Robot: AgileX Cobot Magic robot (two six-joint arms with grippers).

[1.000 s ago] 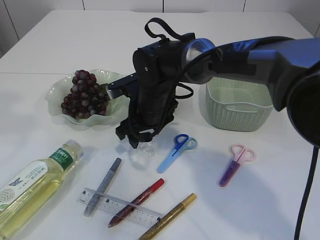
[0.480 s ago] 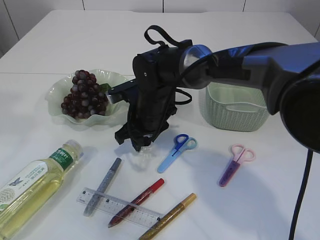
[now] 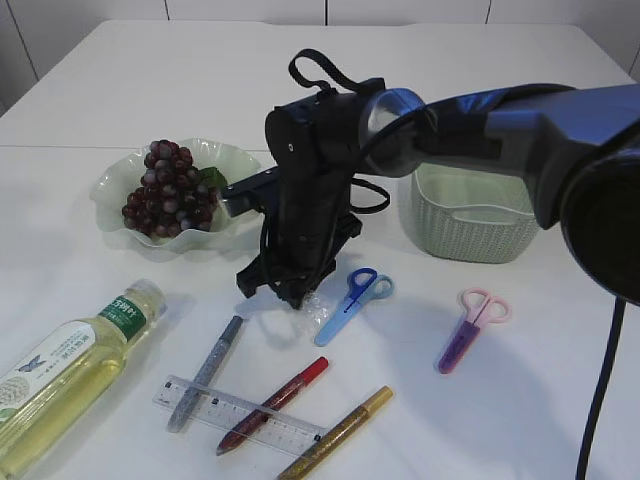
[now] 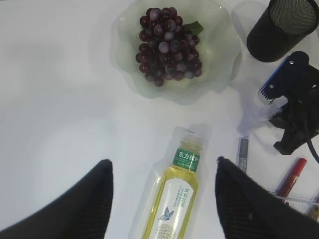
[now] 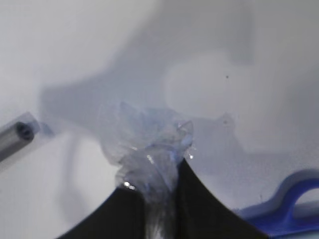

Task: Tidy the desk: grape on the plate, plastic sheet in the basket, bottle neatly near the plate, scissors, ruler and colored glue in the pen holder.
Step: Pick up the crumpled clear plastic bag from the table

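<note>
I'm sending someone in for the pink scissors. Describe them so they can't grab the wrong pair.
Start at the pale green basket on the right side of the table. Just in front of it lie the pink scissors, alone. The blue scissors to their left have blue handles; these have pink handles and a purple blade cover.

Grapes [image 3: 168, 188] are already sitting in the pale green plate [image 3: 110, 185]. The crinkly clear plastic sheet [image 5: 147, 149] is bunched up, pinched between the right hand's [image 5: 152, 199] fingers. Bottle [image 3: 70, 365] lies on its side front-left. Blue scissors [image 3: 350, 303], pink scissors [image 3: 470, 328], the clear ruler [image 3: 240, 415] and the glue pens [image 3: 272, 403] are flat on the tabletop. Green basket [image 3: 470, 215] back-right, black pen holder [image 4: 281, 27] beside the plate.
</note>
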